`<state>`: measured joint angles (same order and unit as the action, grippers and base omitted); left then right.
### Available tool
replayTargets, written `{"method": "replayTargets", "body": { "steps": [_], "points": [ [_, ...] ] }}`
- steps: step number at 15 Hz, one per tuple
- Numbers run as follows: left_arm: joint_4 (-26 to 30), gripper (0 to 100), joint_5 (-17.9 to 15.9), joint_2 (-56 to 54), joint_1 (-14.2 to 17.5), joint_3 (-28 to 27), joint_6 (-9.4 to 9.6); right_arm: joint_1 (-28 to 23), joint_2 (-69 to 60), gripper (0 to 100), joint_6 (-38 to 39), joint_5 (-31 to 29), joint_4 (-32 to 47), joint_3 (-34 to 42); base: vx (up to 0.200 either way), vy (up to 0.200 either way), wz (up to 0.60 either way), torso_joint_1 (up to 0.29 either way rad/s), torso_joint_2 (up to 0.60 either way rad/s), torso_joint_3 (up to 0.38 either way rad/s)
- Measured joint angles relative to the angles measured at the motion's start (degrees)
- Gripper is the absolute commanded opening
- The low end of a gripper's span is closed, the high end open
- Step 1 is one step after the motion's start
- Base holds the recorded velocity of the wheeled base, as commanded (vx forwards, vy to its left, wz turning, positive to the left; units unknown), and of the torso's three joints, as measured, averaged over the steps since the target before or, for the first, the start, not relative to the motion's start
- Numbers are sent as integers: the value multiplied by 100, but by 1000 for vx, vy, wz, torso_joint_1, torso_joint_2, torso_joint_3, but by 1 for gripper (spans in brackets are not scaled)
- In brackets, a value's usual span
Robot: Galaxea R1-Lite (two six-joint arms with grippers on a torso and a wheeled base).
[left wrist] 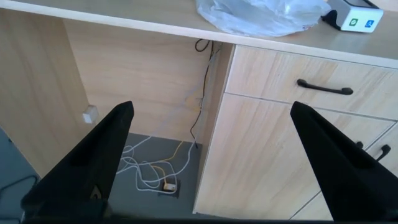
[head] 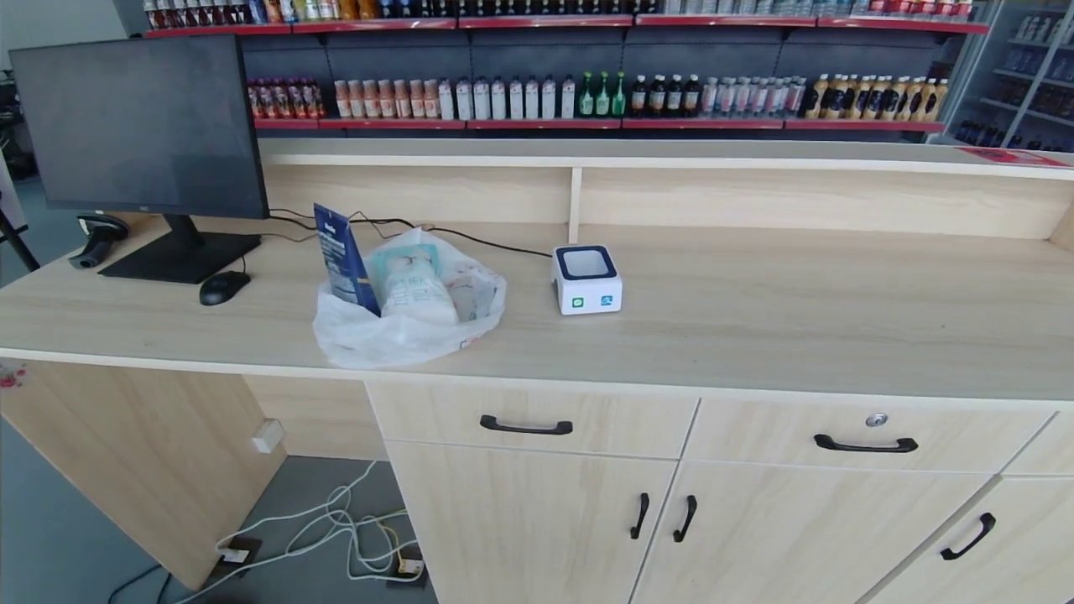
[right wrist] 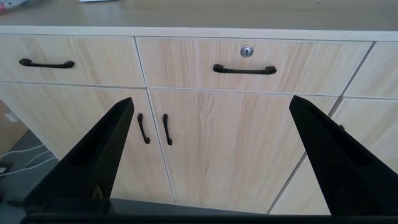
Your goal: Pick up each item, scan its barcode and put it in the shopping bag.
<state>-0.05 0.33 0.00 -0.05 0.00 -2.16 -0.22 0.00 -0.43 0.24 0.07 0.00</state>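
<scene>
Head view looks down on a long wooden table (head: 755, 327) backed by shelves of bottles (head: 587, 96). A white shopping bag (head: 407, 331) lies open on the table near its front edge. A blue pouch (head: 338, 256) stands upright inside it, and a pale pouch (head: 413, 289) leans just beside that one. A small white scanner box (head: 587, 281) sits on the table near the bag, toward the robot's right, with a dark cable running behind it. Farther to the robot's left stand a dark monitor (head: 138, 126), a black mouse (head: 224, 288) and a handheld scanner (head: 99, 239). The left hand (left wrist: 211, 168) hangs below the table top, facing the cupboard front beneath the bag, its two dark fingers (left wrist: 93, 168) spread wide with nothing between them; loose cables (left wrist: 152, 171) lie on the floor beyond. The right hand (right wrist: 211, 165) is likewise spread wide and holds nothing. It faces a drawer (right wrist: 249, 62) with a round lock (right wrist: 247, 51) and a black handle above two cupboard doors.
</scene>
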Motion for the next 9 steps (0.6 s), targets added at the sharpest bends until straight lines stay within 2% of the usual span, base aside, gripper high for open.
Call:
{"method": "replayTargets", "body": {
  "steps": [9],
  "points": [
    [-2, 100, 0, 0, 0, 0, 6, -2, 0, 100, 7, -2, 2, 0, 0, 0, 0, 0, 0, 0]
  ]
}}
